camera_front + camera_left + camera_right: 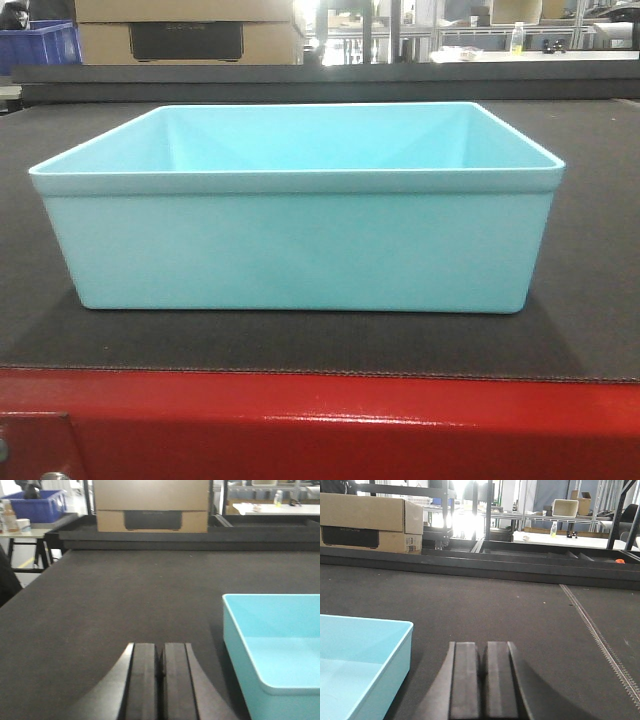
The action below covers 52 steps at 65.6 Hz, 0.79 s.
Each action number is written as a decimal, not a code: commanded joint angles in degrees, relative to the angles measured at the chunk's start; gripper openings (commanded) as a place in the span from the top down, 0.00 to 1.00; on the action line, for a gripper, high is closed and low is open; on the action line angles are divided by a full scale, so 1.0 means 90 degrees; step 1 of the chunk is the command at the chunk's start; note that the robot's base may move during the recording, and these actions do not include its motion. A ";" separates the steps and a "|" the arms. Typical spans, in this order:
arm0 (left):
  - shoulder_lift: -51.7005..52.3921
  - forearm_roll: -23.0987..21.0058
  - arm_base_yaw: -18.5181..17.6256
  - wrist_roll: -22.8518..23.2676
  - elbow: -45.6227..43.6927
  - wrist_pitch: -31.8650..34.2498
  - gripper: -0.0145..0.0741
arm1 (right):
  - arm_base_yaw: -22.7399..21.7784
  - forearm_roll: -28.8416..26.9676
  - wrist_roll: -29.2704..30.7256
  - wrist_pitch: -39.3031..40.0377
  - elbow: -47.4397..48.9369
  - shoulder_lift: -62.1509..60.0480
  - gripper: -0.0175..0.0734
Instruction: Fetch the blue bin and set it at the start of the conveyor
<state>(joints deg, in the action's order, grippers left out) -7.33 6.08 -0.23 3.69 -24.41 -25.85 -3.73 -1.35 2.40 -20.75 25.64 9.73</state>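
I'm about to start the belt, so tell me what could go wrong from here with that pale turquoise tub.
1. The pale turquoise plastic tub sits near the dark belt's red-framed end; a jerk could possibly shift it off.
2. The left end effector and right end effector, both shut, hover low beside the tub, and the moving tub could clip them.

Right tool (481,680) closed, blue bin (360,665) left, on belt (510,610)

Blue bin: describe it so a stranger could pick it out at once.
Find the dark belt on the red frame; the bin sits on it near that red edge, between the two shut tools. It is a pale turquoise, empty, plain-walled tub, unlike the dark blue crate and the cardboard box behind.
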 commanded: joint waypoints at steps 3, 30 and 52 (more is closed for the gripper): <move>0.0414 -0.0342 0.0584 -0.0290 0.0741 0.0967 0.96 | -0.0028 0.0049 0.0014 0.0164 -0.0018 -0.0034 0.99; 0.0814 -0.0342 0.0712 -0.0290 0.2712 0.2815 0.96 | -0.0028 0.0049 0.0014 0.0203 -0.0018 -0.0034 0.99; 0.0814 -0.0342 0.0703 -0.0290 0.2712 0.2800 0.96 | -0.0028 0.0049 0.0014 0.0203 -0.0018 -0.0034 0.99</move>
<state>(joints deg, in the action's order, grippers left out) -0.26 3.33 6.24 1.45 0.05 -1.89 -3.73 -1.35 2.40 -20.42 25.64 9.73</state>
